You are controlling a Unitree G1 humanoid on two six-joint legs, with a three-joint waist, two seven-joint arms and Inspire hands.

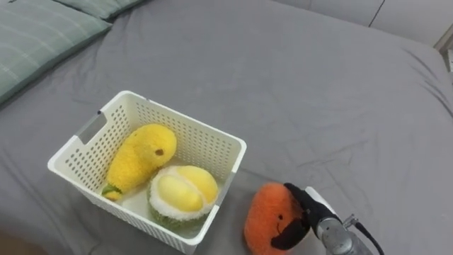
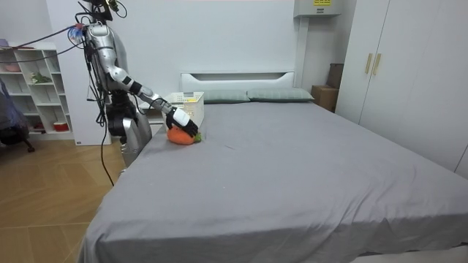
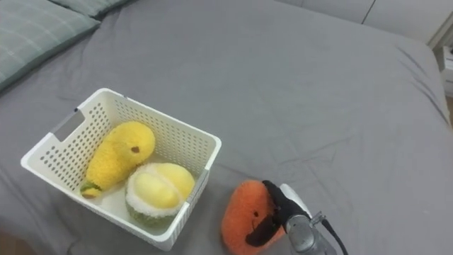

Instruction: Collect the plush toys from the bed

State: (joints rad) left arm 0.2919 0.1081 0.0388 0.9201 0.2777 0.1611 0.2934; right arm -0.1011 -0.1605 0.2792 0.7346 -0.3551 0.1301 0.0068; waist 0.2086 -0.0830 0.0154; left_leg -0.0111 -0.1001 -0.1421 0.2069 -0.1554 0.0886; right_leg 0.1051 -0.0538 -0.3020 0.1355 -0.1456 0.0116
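You've got the right hand open at the orange plush toy, w/ dark fingers against its right side. The toy is at the near edge of the bed, just beside the white basket, off the basket's near right corner and not inside it. In the room view it looks to rest on the grey sheet, tho you can't be sure of contact.

In the basket you see 2 toys. A yellow plush fruit lies along the left side, and a durian plush w/ green rind sits in the near right corner. The two touch.

Pillows lie at the bed's head end, far left corner. The robot stands at the bed's side edge near the head end, right arm reaching over the sheet.
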